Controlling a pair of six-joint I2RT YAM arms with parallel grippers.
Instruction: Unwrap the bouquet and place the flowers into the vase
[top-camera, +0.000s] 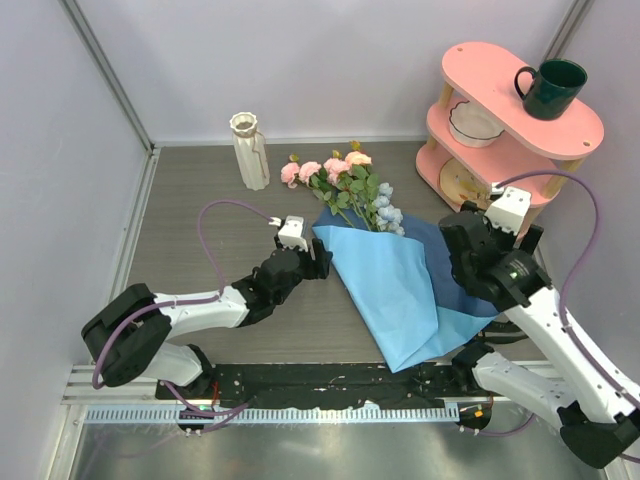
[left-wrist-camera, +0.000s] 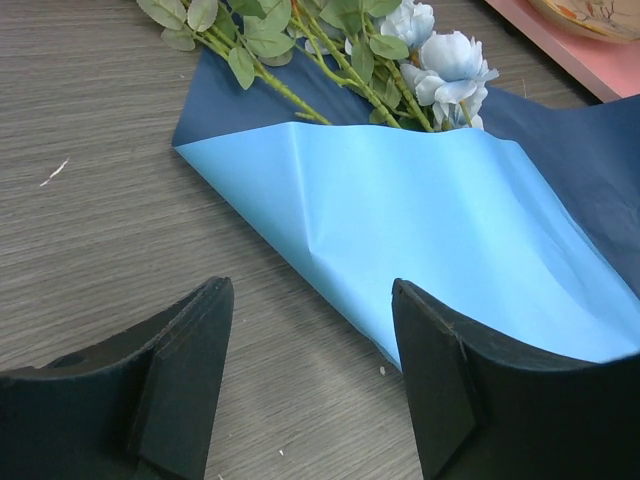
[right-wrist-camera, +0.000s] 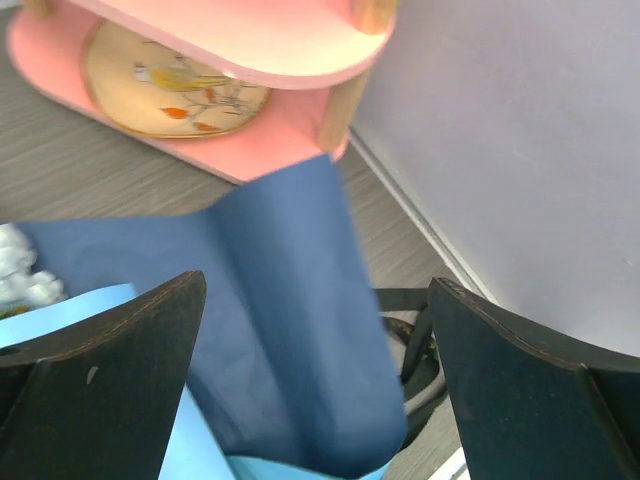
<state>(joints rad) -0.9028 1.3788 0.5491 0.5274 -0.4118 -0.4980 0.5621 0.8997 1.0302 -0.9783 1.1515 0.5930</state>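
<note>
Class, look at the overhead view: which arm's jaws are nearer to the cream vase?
Left. The left arm reaches the bouquet's left edge, nearer the robot than the vase; the right arm is on the bouquet's other side, beside the pink shelf.

No text, label, brand, number or sign can be read in any of the three views.
</note>
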